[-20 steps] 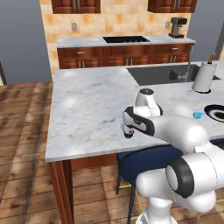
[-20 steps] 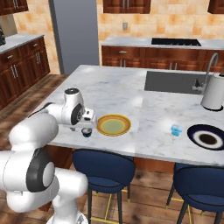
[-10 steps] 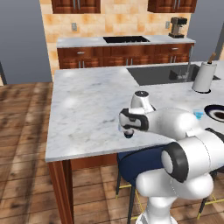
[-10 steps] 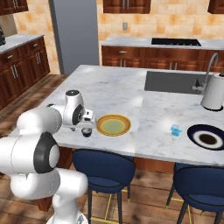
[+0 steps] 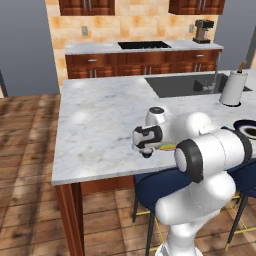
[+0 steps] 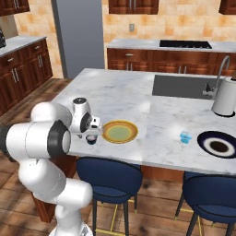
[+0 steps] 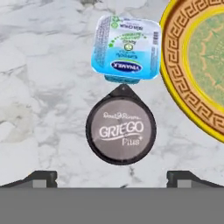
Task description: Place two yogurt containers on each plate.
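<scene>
You have the white marble island surface (image 6: 120, 92) in front of you, and on it both round plates sit bare. The golden-yellow plate with a greenish centre (image 6: 120, 132) lies near the front edge, just beside the arm's hand. The black plate with a white ring and brown centre (image 6: 219, 145) lies well apart, toward the far right.

Your jaws (image 7: 111, 177) stand wide apart with nothing between them, poised straight above the dark round yogurt cup with a grey lid (image 7: 120, 131). That cup stands on the surface just outside the yellow plate's rim. A pale-blue boxy yogurt tub (image 7: 126, 48) touches the cup's far side, also beside that plate. Another pale-blue tub (image 6: 185, 137) rests near the black plate.

I judge the task barely begun: no container is on either plate, so all four placements remain. Expect the dark cup to be your first pick.
</scene>
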